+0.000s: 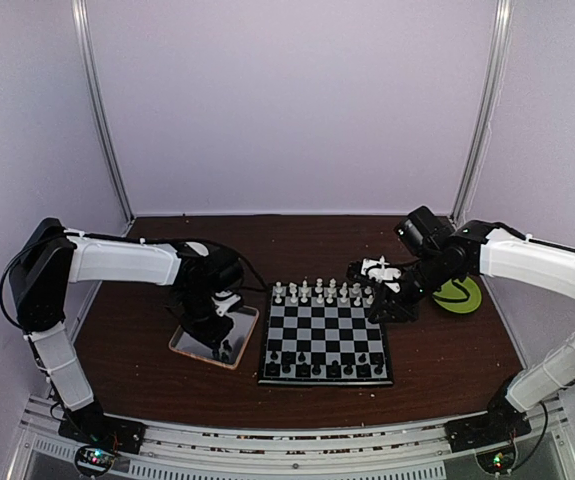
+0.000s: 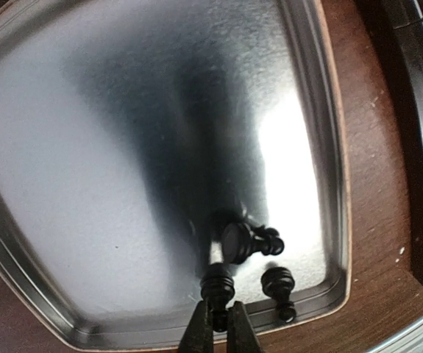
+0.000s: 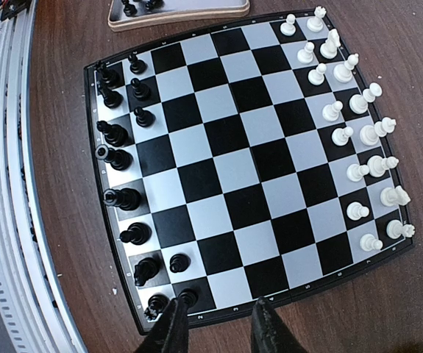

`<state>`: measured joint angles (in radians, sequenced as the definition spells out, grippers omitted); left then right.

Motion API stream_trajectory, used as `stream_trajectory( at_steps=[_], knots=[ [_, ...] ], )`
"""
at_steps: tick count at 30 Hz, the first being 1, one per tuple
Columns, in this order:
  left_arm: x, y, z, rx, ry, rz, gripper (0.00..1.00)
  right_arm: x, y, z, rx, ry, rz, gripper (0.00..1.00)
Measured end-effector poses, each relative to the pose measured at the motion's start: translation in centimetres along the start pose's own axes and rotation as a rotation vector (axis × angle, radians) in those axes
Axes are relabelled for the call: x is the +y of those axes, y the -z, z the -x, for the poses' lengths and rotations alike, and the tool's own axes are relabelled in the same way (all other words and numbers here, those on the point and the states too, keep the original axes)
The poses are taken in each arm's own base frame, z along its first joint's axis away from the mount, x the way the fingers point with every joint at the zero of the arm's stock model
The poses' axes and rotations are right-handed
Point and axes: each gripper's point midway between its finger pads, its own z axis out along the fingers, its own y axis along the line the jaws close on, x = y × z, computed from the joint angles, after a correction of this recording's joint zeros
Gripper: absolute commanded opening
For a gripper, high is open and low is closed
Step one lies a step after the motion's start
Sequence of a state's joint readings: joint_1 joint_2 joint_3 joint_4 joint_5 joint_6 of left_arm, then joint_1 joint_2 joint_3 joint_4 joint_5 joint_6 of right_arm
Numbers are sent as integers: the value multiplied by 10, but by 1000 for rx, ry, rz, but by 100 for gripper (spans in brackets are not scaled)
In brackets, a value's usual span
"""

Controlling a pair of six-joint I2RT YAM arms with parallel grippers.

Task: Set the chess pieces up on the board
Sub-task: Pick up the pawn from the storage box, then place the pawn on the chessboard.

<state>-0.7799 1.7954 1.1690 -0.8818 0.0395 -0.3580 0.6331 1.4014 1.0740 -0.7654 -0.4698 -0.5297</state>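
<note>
left gripper: pinched closed on 1 black piece; fingers meet around its head and upper body, base pokes out past the tips
held piece location: in the tray, near the corner on the board side, not lifted clear as far as I can tell
tray leftovers: lying piece touching or just beside the held one; third piece just to its right, upright or not I cannot tell
right gripper: jaws apart, nothing between them, hovering by the board edge
board: white pieces fill 2 rows on the far side; black pieces on board line the near side with gaps
step (judgement): picking black men out of the tray to fill those gaps, about 3 left
handling (judgement): very light, rigid, smooth, round; likely to twist or squirt out of a flat pinch
grip point: narrow waist between base and head, centred in the pads, axis kept vertical
risk: dragging the 2 neighbours on lift; tipping adjacent men on placement
</note>
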Motion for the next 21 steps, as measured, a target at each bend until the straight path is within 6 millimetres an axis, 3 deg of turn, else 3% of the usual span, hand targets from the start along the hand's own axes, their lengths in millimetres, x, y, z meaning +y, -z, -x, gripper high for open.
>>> stream_trajectory(
  at_steps=[6, 12, 17, 21],
  knots=[
    [11, 6, -5, 23, -11, 66, 0, -1, -1, -1, 3, 2, -2, 30],
    [10, 34, 16, -54, -35, 78, 0, -1, -1, -1, 6, 3, -5, 30],
    [-6, 71, 47, -173, -83, 19, 0, -2, -1, -1, 7, 6, -8, 30],
    [-38, 98, 71, -258, -165, -63, 0, -3, -1, -2, 11, 5, -14, 30]
  ],
)
